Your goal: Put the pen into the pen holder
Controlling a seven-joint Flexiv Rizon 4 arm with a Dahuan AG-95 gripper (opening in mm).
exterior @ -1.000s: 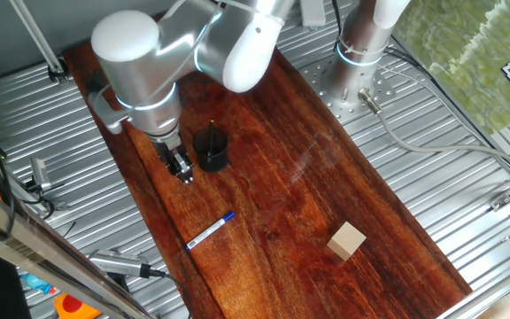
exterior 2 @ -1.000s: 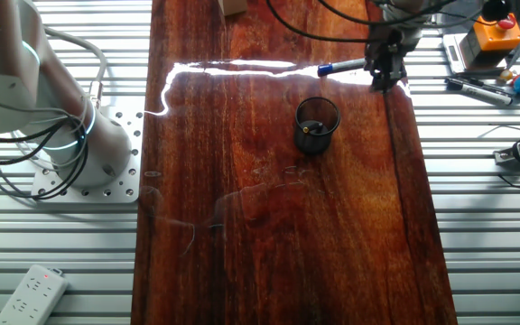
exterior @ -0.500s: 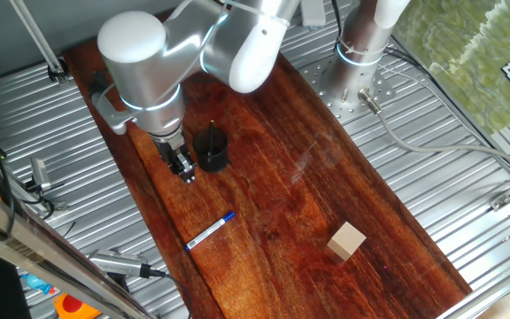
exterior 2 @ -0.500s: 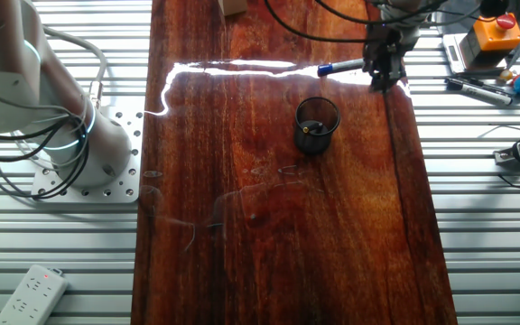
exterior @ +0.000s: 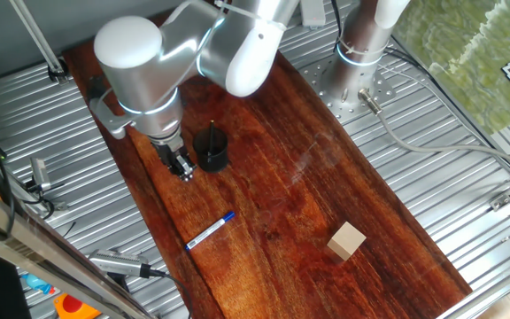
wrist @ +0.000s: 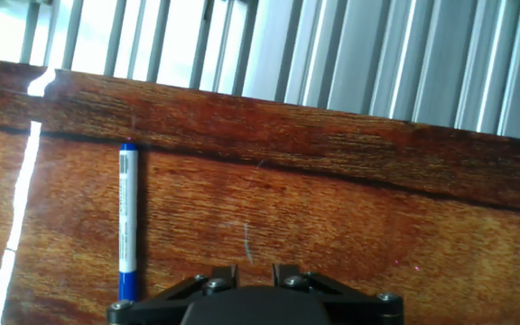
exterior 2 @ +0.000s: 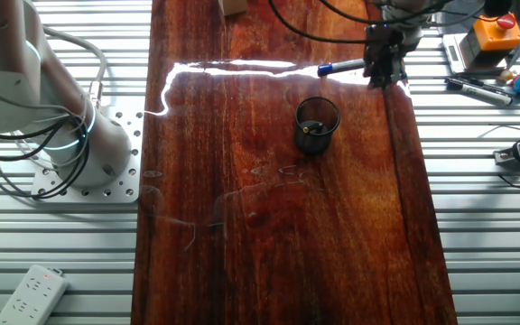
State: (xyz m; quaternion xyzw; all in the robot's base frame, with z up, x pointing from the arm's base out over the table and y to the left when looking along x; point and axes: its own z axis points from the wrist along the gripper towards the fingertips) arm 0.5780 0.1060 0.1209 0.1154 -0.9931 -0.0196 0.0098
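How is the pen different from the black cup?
The pen is thin and white with blue ends; the black cup is round and dark. The pen lies flat, while the cup stands upright with its open top up. Both rest on the wooden table, untouched by the gripper.

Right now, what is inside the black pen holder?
The other fixed view looks into the pen holder: a thin dark stick with a gold tip stands in it. The pen lies outside, on the table.

The arm [exterior: 193, 49] at the upper left of one fixed view has rounded silver-grey joints and glossy white links, with a thin light-blue ring at a joint. It ends in a small black gripper [exterior: 181, 166], whose housing at the bottom of the hand view carries silver screws.
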